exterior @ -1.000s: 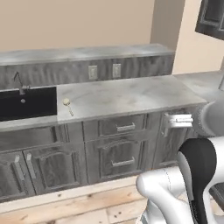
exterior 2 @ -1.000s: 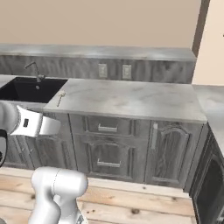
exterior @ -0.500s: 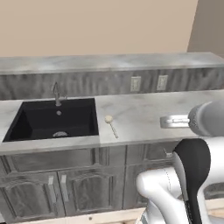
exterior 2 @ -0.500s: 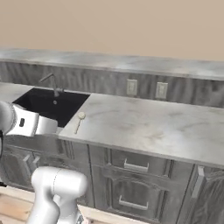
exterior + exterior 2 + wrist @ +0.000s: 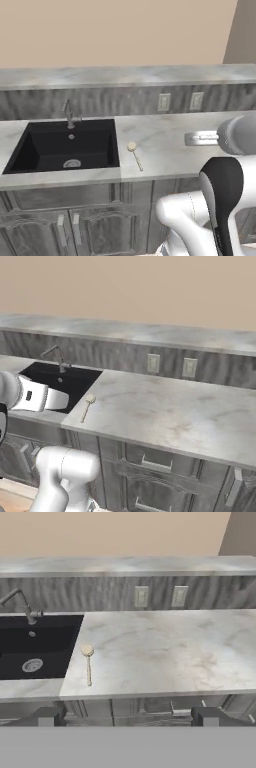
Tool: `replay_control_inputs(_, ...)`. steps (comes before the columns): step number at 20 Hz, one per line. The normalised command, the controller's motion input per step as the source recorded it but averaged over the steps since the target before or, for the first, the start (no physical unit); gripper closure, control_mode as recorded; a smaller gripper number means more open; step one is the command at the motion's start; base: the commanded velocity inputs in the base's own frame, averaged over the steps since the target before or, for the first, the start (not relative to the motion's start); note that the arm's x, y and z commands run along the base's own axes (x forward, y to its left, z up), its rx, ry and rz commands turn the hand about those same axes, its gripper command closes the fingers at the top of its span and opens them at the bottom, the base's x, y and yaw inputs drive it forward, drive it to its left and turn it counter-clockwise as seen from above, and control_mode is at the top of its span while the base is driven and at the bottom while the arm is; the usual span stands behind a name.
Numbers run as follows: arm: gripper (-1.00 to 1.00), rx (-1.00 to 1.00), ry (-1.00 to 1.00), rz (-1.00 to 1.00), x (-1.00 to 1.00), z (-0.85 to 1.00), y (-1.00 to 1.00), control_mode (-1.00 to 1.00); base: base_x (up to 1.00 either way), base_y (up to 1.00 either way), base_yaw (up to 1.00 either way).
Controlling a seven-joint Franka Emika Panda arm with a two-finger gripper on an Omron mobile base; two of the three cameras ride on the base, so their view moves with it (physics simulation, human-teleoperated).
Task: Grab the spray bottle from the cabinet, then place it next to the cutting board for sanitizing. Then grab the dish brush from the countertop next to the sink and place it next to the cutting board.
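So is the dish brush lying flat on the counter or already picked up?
Lying flat. The dish brush rests on the countertop beside the sink, apart from the open gripper.

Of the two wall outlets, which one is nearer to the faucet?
The left outlet, on the faucet's side; the other outlet is farther right, away from the sink.

Mottled light-grey stone countertop (image 5: 165, 652), matt; black sunken sink (image 5: 65, 147), smooth; grey wood-grain cabinet fronts (image 5: 150, 466).
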Motion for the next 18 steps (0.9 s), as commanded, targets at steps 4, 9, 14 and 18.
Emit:
replay_control_inputs(4,-1.00,0.00,0.00,0.00,0.00,0.00,0.00,1.00,0.00,0.36,-0.02)
replay_control_inputs(9,-1.00,0.00,0.00,0.00,0.00,0.00,0.00,1.00,0.00,0.61,-0.07)
replay_control_inputs(14,-1.00,0.00,0.00,0.00,0.00,0.00,0.00,1.00,0.00,0.46,-0.01)
replay_control_inputs(18,-1.00,0.00,0.00,0.00,0.00,0.00,0.00,1.00,0.28,0.21,0.00)
